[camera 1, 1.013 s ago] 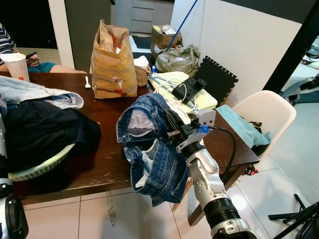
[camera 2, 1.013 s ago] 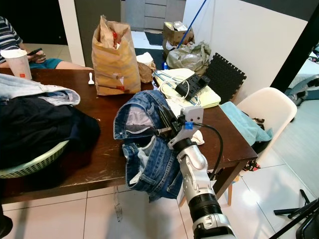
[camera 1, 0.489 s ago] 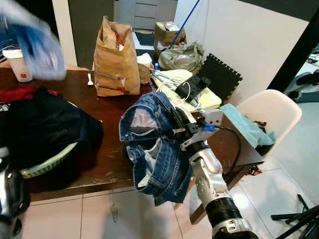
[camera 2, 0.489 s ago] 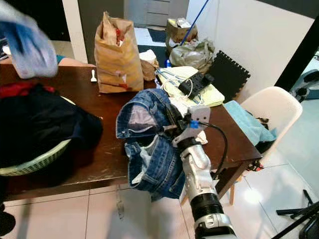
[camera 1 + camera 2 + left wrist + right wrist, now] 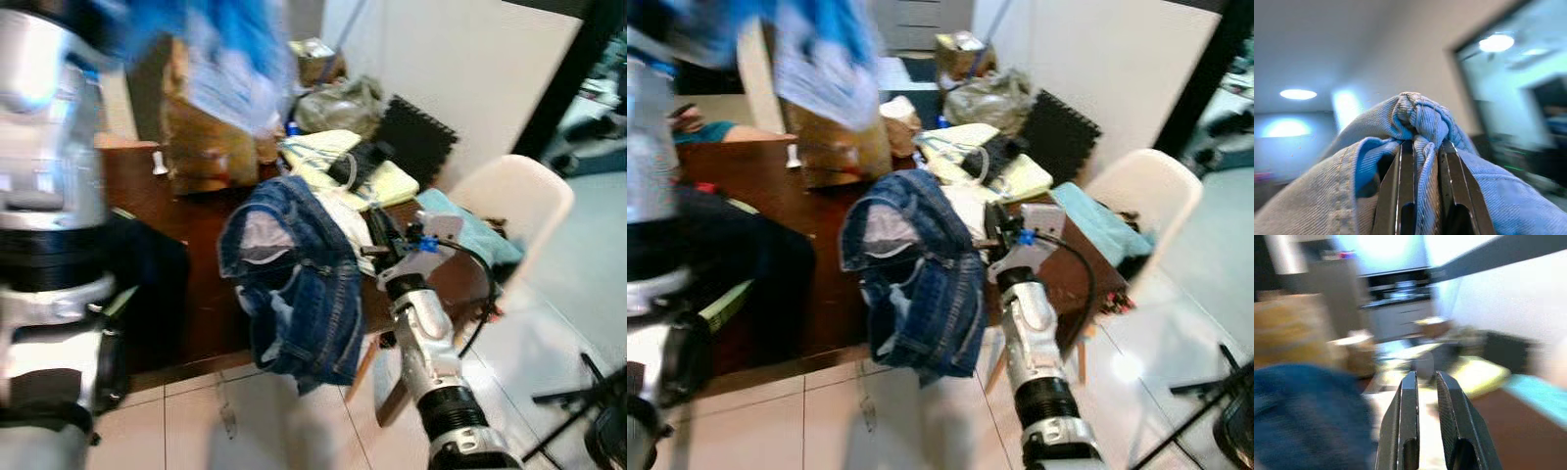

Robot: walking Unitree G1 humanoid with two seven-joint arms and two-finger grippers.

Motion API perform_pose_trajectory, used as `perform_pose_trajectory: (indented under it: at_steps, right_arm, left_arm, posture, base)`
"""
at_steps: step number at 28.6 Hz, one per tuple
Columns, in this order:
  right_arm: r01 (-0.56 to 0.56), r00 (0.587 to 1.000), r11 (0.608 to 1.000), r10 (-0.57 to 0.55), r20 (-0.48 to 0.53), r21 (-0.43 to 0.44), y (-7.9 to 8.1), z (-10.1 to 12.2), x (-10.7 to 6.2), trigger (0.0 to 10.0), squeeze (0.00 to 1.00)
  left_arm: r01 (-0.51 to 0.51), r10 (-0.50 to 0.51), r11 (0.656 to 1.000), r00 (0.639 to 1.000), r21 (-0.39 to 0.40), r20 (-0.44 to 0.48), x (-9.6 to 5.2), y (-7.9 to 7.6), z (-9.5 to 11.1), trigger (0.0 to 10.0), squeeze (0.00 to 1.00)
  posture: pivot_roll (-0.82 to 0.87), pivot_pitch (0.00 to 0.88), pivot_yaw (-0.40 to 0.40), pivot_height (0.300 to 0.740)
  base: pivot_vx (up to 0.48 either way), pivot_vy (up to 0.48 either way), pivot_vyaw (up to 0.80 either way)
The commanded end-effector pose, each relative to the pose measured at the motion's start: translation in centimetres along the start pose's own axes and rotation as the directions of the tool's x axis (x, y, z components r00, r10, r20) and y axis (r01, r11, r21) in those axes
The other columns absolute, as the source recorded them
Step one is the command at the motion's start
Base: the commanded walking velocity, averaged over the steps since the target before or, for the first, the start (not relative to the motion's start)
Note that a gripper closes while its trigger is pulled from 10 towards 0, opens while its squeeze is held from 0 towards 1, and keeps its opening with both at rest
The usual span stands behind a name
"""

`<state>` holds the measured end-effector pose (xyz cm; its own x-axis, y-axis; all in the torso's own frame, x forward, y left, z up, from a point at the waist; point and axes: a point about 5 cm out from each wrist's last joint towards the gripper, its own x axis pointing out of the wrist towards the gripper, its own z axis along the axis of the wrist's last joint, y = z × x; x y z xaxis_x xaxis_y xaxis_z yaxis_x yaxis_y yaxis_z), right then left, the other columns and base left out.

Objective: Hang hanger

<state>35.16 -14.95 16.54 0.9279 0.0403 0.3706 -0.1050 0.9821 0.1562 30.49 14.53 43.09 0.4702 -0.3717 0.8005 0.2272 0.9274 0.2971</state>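
Lying limp beside the right gripper [image 5: 377, 235], the dark jeans [image 5: 294, 284] droop past the edge of the brown table [image 5: 211, 255]; any hanger under them is hidden. The denim looks heavy and floppy, so the thick waistband seems the safest hold. The right fingers [image 5: 1410, 416] stand nearly together, nothing visibly between them. Above the table, the left gripper [image 5: 1420, 183] pinches a bunched fold of pale denim [image 5: 1415, 117]. Compared with a second ago, that pale garment has risen off the basket, and the silver left arm [image 5: 49, 166] now looms up close.
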Motion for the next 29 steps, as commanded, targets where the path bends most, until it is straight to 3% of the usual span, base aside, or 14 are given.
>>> perform_pose_trajectory:
  at_steps: [1, 4, 9, 11, 18, 20, 22, 24, 26, 29]
  right_arm:
    - [0.074, 0.997, 0.996, -0.074, 0.002, -0.039, -1.4, 0.0, -0.3, 10.0, 0.00]
    - [0.129, 0.991, 0.987, -0.131, -0.016, -0.094, -2.6, -0.3, -0.6, 10.0, 0.00]
    - [0.168, 0.984, 0.977, -0.174, -0.031, -0.133, -3.3, -0.6, -1.1, 10.0, 0.00]
    - [0.193, 0.978, 0.964, -0.205, -0.046, -0.181, -3.8, -0.9, -1.6, 10.0, 0.00]
    - [0.254, 0.950, 0.937, -0.288, -0.118, -0.239, -5.1, -2.1, -2.6, 10.0, 0.00]
    - [0.242, 0.933, 0.929, -0.302, -0.196, -0.281, -5.5, -3.4, -3.5, 10.0, 0.00]
    - [0.242, 0.933, 0.929, -0.302, -0.196, -0.281, -5.5, -3.4, -3.5, 10.0, 0.00]
    - [0.213, 0.920, 0.915, -0.306, -0.246, -0.343, -5.8, -4.4, -4.4, 10.0, 0.00]
    - [0.174, 0.907, 0.904, -0.301, -0.293, -0.390, -6.0, -5.2, -5.4, 10.0, 0.00]
    - [0.159, 0.900, 0.902, -0.300, -0.316, -0.402, -6.1, -5.6, -5.7, 10.0, 0.00]
  left_arm:
    - [0.043, -0.044, 0.999, 0.999, -0.020, -0.015, -0.3, -1.0, -0.9, 0.0, 0.00]
    - [0.063, -0.064, 0.998, 0.992, -0.018, -0.108, -1.4, -1.9, -3.4, 0.0, 0.00]
    - [0.097, -0.096, 0.995, 0.976, -0.006, -0.194, -2.8, -2.6, -5.5, 0.0, 0.00]
    - [0.100, -0.106, 0.994, 0.955, -0.037, -0.276, -4.3, -3.5, -7.5, 0.0, 0.00]
    - [0.106, -0.116, 0.993, 0.917, -0.048, -0.381, -6.5, -4.8, -10.2, 0.0, 0.00]
    - [0.191, -0.186, 0.981, 0.864, -0.037, -0.468, -8.1, -6.2, -11.9, 0.0, 0.00]
    - [0.191, -0.186, 0.981, 0.864, -0.037, -0.468, -8.1, -6.2, -11.9, 0.0, 0.00]
    - [0.258, -0.242, 0.965, 0.804, -0.049, -0.543, -9.8, -7.5, -13.3, 0.0, 0.00]
    - [0.257, -0.251, 0.963, 0.739, -0.082, -0.626, -12.0, -8.5, -15.0, 0.0, 0.00]
    - [0.260, -0.255, 0.961, 0.712, -0.092, -0.654, -12.9, -8.8, -15.6, 0.0, 0.00]
  posture:
    - [0.04, 0.000, -0.024, 0.740]
    - [0.02, 0.000, -0.013, 0.740]
    - [0.01, 0.000, 0.005, 0.740]
    - [-0.01, 0.000, 0.026, 0.740]
    - [-0.01, 0.000, 0.036, 0.740]
    - [-0.03, 0.000, 0.049, 0.740]
    - [-0.03, 0.000, 0.049, 0.740]
    - [-0.03, 0.000, 0.054, 0.740]
    - [-0.05, 0.000, 0.071, 0.740]
    - [-0.05, 0.000, 0.073, 0.740]
  base:
    - [0.000, 0.000, -0.80]
    - [0.000, 0.000, -0.80]
    - [0.000, 0.000, -0.80]
    - [0.000, 0.000, -0.80]
    - [0.000, 0.000, -0.80]
    - [0.000, 0.000, -0.80]
    - [0.000, 0.000, -0.80]
    - [0.000, 0.000, -0.80]
    - [0.000, 0.000, -0.80]
    - [0.000, 0.000, -0.80]
